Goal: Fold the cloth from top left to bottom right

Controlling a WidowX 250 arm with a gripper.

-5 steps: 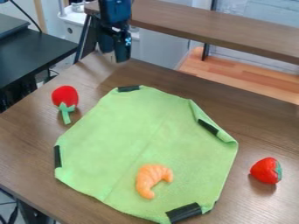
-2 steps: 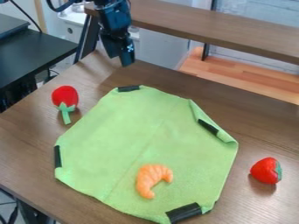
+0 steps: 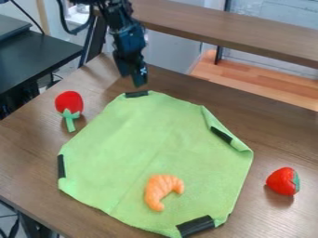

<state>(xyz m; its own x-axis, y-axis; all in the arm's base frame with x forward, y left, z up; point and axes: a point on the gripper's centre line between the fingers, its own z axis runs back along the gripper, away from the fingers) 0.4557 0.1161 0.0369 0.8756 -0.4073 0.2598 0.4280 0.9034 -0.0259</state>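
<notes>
Just above the cloth's top edge hangs the black gripper, near the dark strip on that edge and holding nothing. The green cloth lies spread on the wooden table, with dark strips on several of its edges. Its right side is curled over beside the strip there. An orange croissant-shaped toy rests on the cloth's lower part.
A red toy with a green stem lies left of the cloth on the table. To the right is a red strawberry toy. A raised wooden shelf runs across the back.
The gripper has come down and slightly right, from the table's back corner toward the cloth's top edge. The cloth and the toys have not moved.
</notes>
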